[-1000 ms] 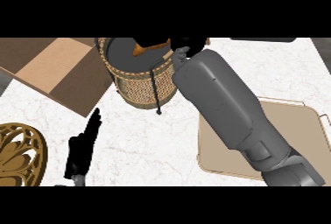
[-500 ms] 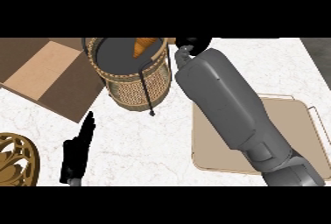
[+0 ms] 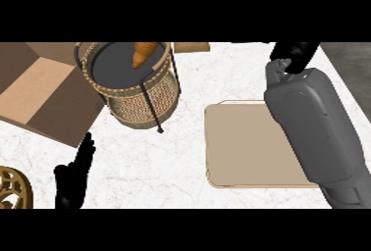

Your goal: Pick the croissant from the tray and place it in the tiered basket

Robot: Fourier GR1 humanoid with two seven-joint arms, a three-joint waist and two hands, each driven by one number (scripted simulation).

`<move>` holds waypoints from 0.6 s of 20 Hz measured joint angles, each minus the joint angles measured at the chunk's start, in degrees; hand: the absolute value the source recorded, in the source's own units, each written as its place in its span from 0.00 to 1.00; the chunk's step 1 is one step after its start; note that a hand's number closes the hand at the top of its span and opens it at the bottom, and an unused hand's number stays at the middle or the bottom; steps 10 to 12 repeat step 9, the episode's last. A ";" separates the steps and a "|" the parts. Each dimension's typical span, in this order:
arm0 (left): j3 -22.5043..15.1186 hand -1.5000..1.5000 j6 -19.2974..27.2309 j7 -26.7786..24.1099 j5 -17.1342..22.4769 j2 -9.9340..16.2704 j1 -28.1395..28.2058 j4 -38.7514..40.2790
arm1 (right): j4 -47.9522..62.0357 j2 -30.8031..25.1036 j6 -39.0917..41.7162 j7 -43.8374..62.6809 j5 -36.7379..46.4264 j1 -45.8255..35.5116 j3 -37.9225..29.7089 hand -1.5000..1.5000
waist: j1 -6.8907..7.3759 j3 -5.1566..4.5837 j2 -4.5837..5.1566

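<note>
Resting on white marble counter (image 3: 181, 162): tray (image 3: 250, 147), tiered basket (image 3: 134, 83)

Likely a kitchen: marble counter (image 3: 181, 162), tiered basket (image 3: 138, 93).

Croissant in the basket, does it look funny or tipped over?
Nothing stands out. The croissant lies in the top level of the tiered basket, near its far rim. The basket stands upright on the counter, and the tray sits flat.
</note>
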 measured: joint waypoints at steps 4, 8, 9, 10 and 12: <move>1.07 0.50 0.35 -0.41 0.66 0.10 1.58 -0.69 | -13.66 -4.91 3.31 2.24 -2.11 9.11 -1.30 0.00 | -1.60 -0.01 -0.42; 0.95 0.50 1.12 -0.50 0.12 -0.25 2.11 -1.11 | -27.60 -10.19 6.48 2.81 -7.09 20.23 -2.77 0.00 | -2.29 0.03 -0.27; 1.07 0.50 0.83 -0.70 0.34 -0.12 2.30 -1.34 | -31.19 -11.55 7.24 2.93 -8.72 22.95 -3.59 0.00 | -2.26 0.03 -0.21; 1.07 0.50 0.83 -0.70 0.34 -0.12 2.30 -1.34 | -31.19 -11.55 7.24 2.93 -8.72 22.95 -3.59 0.00 | -2.26 0.03 -0.21; 1.07 0.50 0.83 -0.70 0.34 -0.12 2.30 -1.34 | -31.19 -11.55 7.24 2.93 -8.72 22.95 -3.59 0.00 | -2.26 0.03 -0.21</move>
